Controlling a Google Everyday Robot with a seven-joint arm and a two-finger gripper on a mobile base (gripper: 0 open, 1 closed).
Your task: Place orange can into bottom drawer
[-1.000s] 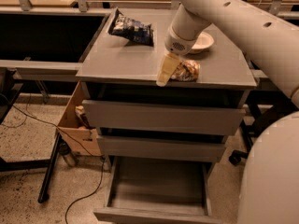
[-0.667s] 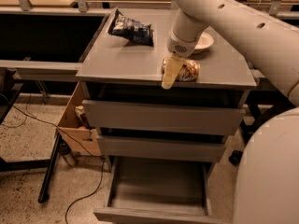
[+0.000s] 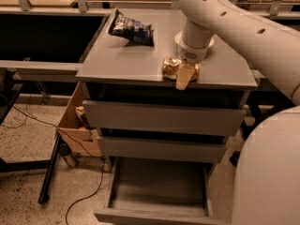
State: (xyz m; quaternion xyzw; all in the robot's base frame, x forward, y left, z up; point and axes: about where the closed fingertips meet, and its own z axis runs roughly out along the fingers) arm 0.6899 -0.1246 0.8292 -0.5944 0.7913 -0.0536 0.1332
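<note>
The orange can, shiny gold-orange and crinkled, lies on the grey cabinet top close to its front edge. My gripper reaches down from the large white arm and sits right at the can, covering its middle from the front and hanging slightly past the edge. The can shows on both sides of it. The bottom drawer is pulled out below, a shallow grey tray with nothing visible inside. The two drawers above it are shut.
A dark blue chip bag lies at the back left of the top. A white bowl is mostly hidden behind my arm. A cardboard box and cables sit on the floor left of the cabinet. My white body fills the lower right.
My gripper has shifted right along the front of the can, from its left end to its middle. The can's left part now shows. The can has stayed in place.
</note>
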